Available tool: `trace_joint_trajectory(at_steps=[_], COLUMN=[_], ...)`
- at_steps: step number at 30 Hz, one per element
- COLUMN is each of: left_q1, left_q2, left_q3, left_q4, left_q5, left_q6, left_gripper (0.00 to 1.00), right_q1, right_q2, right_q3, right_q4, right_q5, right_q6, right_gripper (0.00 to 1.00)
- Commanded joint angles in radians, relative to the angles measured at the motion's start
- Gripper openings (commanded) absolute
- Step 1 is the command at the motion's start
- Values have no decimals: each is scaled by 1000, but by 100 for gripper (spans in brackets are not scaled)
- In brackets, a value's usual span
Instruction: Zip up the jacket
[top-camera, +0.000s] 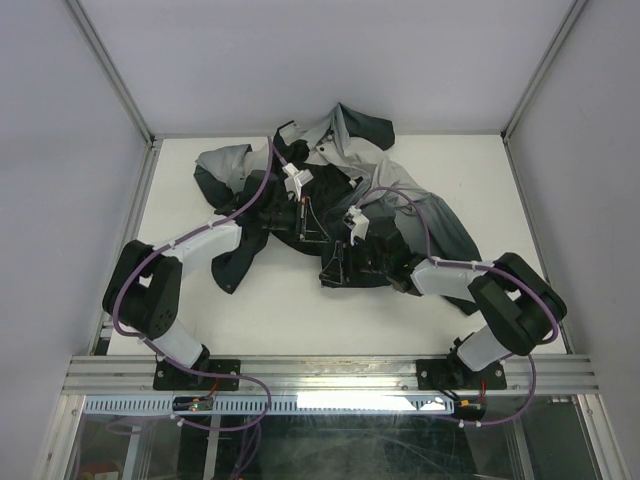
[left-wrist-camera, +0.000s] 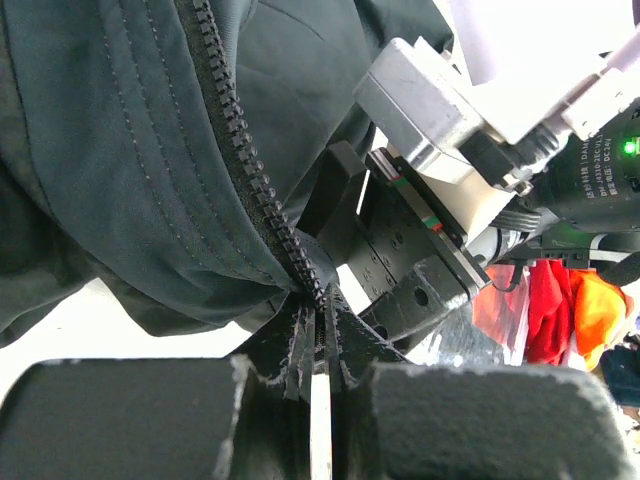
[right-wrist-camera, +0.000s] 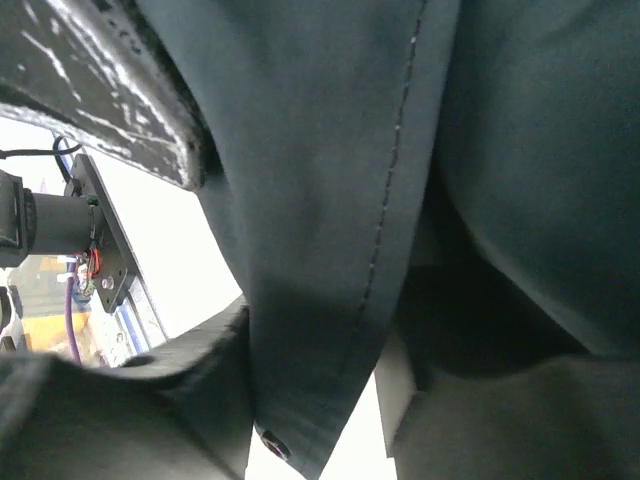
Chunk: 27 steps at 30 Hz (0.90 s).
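The soft, matt grey-to-dark-teal cloth jacket (top-camera: 400, 195) showed stitched seams. Its black plastic zipper teeth (left-wrist-camera: 240, 150) looked faintly glossy. The left end effector (left-wrist-camera: 318, 375) had rough, scuffed black pads (left-wrist-camera: 120, 420). At the jacket's 3 o'clock, the white bench (top-camera: 495, 190) looked smooth and matt.

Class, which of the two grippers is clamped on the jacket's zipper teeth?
The left gripper: zipper teeth run into its grip; the right gripper is still closing on an edge with a snap button.

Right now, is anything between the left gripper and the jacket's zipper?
Nothing visible does. The left gripper is shut on the zipper of the jacket, and the teeth run straight in between its fingertips.
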Motion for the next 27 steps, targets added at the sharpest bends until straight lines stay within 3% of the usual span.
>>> trace_joint_trajectory(at_steps=[1,2,4,7,9,19,21,27], left_q1=[3,3,3,3,3,3,3,4], left_q2=[-68,-68,-67,-69,-74,-79,-76,-79], left_q3=[10,16,30,53,65,87,95,108], left_q4=[64,52,17,-34,-61,-125,-135,-143], left_q5=[-3,-16,-38,-70,-92,-130,-135,-129], left_q6=[4,15,42,86,110,168,180,172], left_gripper=[0,0,0,0,0,0,0,0], right_q1=[7,7,6,6,6,6,7,7], right_q2=[2,-4,-13,-32,-43,-95,-98,-85], right_q3=[3,3,8,21,31,48,48,51], right_q4=[103,105,97,71,46,-47,-56,-56], right_q5=[-44,-53,-70,-92,-93,-74,-73,-77], right_q6=[8,10,9,4,-3,-36,-38,-39], right_gripper=[40,36,37,52,56,48,44,14])
